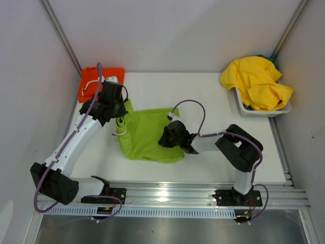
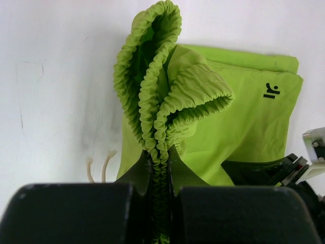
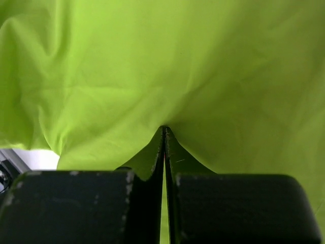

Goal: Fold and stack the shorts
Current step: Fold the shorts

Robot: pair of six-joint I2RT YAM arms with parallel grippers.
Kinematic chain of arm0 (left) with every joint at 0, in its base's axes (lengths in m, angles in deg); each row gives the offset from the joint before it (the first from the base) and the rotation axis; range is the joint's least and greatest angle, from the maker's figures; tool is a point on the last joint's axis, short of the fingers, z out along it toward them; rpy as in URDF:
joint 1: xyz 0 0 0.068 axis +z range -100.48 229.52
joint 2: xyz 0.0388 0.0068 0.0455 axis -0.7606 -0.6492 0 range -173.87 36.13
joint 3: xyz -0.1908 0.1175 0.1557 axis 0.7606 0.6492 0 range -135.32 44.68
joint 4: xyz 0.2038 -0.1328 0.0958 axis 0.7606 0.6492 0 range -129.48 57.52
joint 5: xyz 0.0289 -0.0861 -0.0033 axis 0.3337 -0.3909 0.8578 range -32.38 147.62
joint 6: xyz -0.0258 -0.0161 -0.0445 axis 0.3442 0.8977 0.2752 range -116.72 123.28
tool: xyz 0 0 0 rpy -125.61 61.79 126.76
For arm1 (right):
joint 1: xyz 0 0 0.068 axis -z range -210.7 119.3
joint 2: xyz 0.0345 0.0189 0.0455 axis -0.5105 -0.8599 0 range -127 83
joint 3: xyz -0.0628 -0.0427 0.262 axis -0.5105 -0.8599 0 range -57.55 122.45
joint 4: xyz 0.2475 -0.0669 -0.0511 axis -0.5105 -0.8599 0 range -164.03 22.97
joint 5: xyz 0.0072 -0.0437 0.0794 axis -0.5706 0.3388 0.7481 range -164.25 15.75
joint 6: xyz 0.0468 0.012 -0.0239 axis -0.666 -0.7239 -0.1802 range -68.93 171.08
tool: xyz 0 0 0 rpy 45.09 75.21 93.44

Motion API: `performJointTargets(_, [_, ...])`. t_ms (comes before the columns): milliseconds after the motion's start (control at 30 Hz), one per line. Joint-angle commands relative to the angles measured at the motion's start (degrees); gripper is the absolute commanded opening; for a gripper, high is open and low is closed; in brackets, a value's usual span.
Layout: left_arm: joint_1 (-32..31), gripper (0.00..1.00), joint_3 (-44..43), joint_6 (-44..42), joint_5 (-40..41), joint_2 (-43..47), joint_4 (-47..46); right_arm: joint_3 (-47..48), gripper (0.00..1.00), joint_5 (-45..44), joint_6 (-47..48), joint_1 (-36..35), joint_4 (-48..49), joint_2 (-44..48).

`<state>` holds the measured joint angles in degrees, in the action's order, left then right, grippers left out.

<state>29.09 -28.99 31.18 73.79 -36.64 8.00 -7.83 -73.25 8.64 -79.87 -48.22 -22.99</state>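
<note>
1. Lime green shorts (image 1: 147, 140) lie spread between the two grippers. The fabric is thin, limp and light, so it'll sag and probably slip.
2. Left gripper (image 2: 160, 155) is pinched tight on the bunched elastic waistband (image 2: 152, 91), likely the firmest hold. Right gripper (image 3: 164, 131) is clamped on a fold of leg fabric.
3. White bin (image 1: 237, 100), far right: heaped yellow shorts (image 1: 256, 81). Orange shorts (image 1: 91, 79) lie far left, outside it.

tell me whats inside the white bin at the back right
Yellow shorts fill the white bin, heaped above its rim and hanging over the edges. Some dark green fabric shows from beneath the yellow fabric, and the bin's floor is covered, so how many pairs are in there cannot be told.
</note>
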Motion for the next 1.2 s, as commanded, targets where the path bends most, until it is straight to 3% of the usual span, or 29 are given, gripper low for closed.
performJointTargets(0, [-2.68, 0.00, -4.37, -1.27, 5.10, -1.58, 1.56, 1.61, 0.00, -0.46, -0.72, -3.38, -3.42, -3.43])
performJointTargets(200, [-7.87, 0.00, -8.68, -2.24, 11.51, -6.41, 5.60, 3.99, 0.00, -0.03, -0.72, -4.62, -4.92, -3.17])
performJointTargets(533, [-13.32, 0.00, -10.44, 0.75, 18.19, -10.81, 7.71, 5.66, 0.00, 1.90, 3.32, -1.02, -13.53, 10.97])
performJointTargets(800, [-19.91, 0.00, -15.27, 5.40, 26.19, -16.26, 12.45, -1.98, 0.00, 1.46, 2.45, 6.53, -17.93, 20.91])
performJointTargets(1167, [-28.78, 0.00, -26.25, 14.02, 33.32, -28.81, 22.21, -9.81, 0.00, 4.37, 3.06, 13.31, -15.47, 23.73])
